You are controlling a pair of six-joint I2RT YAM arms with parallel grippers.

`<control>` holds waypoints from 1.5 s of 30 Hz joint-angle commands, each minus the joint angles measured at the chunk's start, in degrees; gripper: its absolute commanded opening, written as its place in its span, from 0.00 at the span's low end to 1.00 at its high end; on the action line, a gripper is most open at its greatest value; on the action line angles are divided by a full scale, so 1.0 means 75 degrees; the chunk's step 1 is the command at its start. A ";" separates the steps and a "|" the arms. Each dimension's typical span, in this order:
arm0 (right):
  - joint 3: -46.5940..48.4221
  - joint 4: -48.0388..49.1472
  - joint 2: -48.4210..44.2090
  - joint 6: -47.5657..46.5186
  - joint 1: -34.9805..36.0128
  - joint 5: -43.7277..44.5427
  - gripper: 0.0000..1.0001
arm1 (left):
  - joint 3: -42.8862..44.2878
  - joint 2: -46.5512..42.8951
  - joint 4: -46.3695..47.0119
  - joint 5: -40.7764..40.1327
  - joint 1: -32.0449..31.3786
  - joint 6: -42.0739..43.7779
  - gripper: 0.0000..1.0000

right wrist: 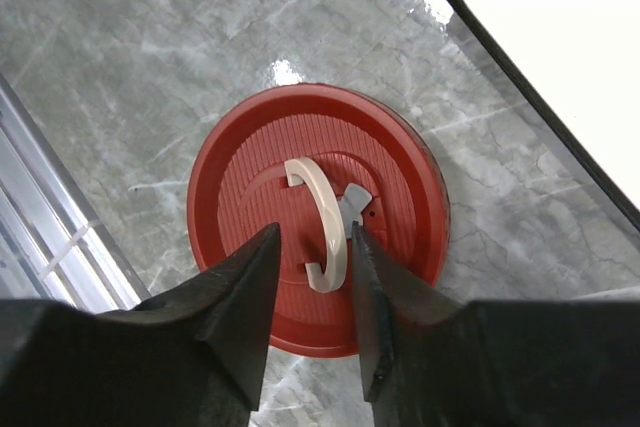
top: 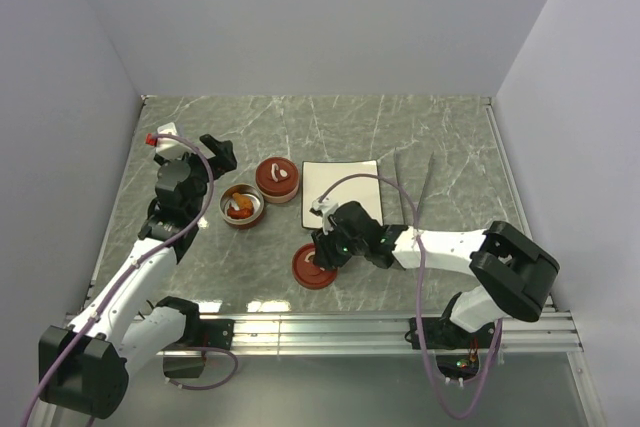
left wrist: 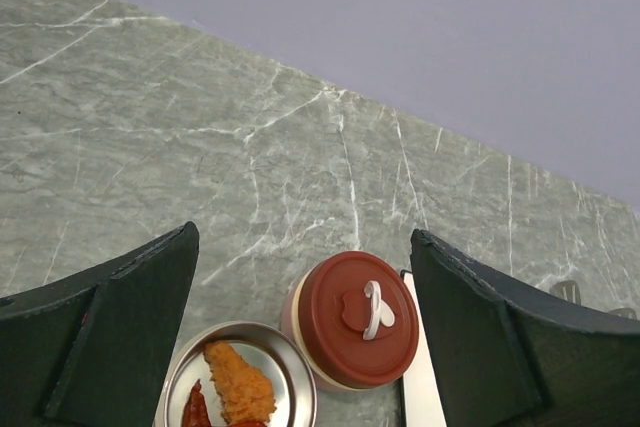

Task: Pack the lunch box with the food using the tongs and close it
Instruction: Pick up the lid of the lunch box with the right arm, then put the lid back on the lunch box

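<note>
The lunch box's open steel tin (top: pixel 241 205) (left wrist: pixel 290 359) holds orange and dark red food (left wrist: pixel 238 383). Beside it stands a second tin with its red-brown lid (top: pixel 277 177) (left wrist: pixel 358 319) on. A loose red-brown lid (top: pixel 313 266) (right wrist: pixel 240 177) lies flat on the table. My right gripper (top: pixel 326 247) (right wrist: pixel 315 232) is down over it, its jaws narrowly apart on either side of the white handle (right wrist: pixel 325 207), with a gap still on the left. My left gripper (top: pixel 215 152) (left wrist: pixel 303 237) hangs wide open and empty above the tins. The tongs (top: pixel 415 192) lie right of the white plate (top: pixel 342 190).
The plate's dark rim (right wrist: pixel 520 77) runs close to the loose lid's far side. An aluminium rail (top: pixel 330 325) (right wrist: pixel 40 237) borders the near edge of the table. Walls close in the left, back and right sides.
</note>
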 commanded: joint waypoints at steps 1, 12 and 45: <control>0.0139 -0.0079 -0.0206 -0.0015 0.0132 0.0197 0.41 | -0.0023 -0.0134 0.0163 0.0160 0.0088 -0.0083 0.94; 0.0232 -0.0325 -0.0428 -0.0015 0.0461 0.0396 0.33 | -0.0082 -0.0169 0.0117 0.0301 0.0357 -0.0270 0.94; 0.7625 -0.3054 0.3239 -0.1877 0.0461 0.1475 0.00 | -0.0621 -0.1399 -0.0118 -0.0262 0.1330 -0.0516 1.00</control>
